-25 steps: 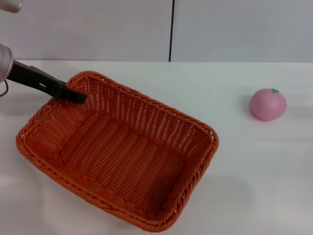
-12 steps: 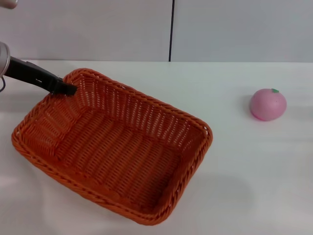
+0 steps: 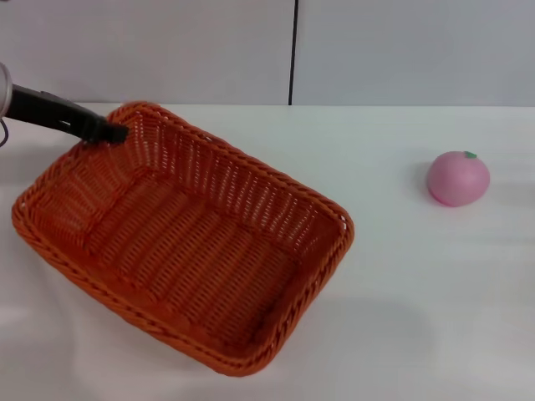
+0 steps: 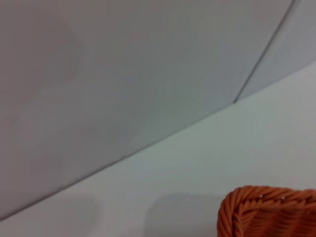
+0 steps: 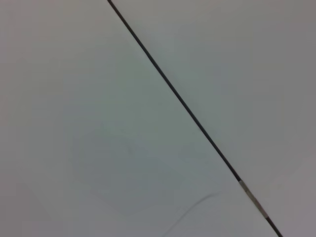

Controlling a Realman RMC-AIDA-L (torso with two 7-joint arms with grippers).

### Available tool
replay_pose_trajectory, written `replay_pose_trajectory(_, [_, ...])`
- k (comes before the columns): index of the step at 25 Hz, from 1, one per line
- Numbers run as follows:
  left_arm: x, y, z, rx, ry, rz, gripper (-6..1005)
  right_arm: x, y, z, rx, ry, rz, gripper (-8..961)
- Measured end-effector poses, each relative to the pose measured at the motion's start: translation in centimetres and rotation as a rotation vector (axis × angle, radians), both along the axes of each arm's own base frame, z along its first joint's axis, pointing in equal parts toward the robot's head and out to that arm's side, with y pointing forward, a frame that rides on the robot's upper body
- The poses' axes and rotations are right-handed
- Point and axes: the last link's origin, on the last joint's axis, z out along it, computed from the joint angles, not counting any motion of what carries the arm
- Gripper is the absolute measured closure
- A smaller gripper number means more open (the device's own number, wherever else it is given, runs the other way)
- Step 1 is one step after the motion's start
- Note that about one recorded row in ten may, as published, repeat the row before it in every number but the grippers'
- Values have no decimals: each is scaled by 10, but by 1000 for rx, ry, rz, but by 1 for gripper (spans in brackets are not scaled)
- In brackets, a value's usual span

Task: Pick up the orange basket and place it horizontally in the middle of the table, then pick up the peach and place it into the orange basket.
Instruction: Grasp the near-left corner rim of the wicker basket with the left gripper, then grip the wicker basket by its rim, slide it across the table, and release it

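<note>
The orange basket (image 3: 180, 251) takes up the left half of the white table (image 3: 418, 301), set diagonally with one corner far left and one near centre. My left gripper (image 3: 113, 132) reaches in from the left edge, its black fingers shut on the braided rim at the far left corner. In the left wrist view only that rim corner of the orange basket (image 4: 269, 212) shows. The pink peach (image 3: 458, 178) sits alone on the right, well apart from the basket. My right gripper is out of view.
A grey wall with a dark vertical seam (image 3: 293, 52) stands behind the table's far edge. Bare tabletop lies between the basket and the peach, and in front of the peach.
The basket has shifted left and toward the back of the table, pulled by my left gripper at its far corner. The peach has stayed in place.
</note>
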Motion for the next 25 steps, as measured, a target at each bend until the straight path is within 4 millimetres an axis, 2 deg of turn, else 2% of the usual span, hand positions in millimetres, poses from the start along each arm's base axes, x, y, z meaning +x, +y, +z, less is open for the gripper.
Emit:
replay_pose_trajectory(11, [-9, -6, 31, 93, -275, 114, 818, 0, 2, 0, 0, -1, -3, 238])
replay_pose_trajectory(25, [-11, -12, 36, 149, -455, 190, 815, 1, 5, 0, -5, -3, -14, 238])
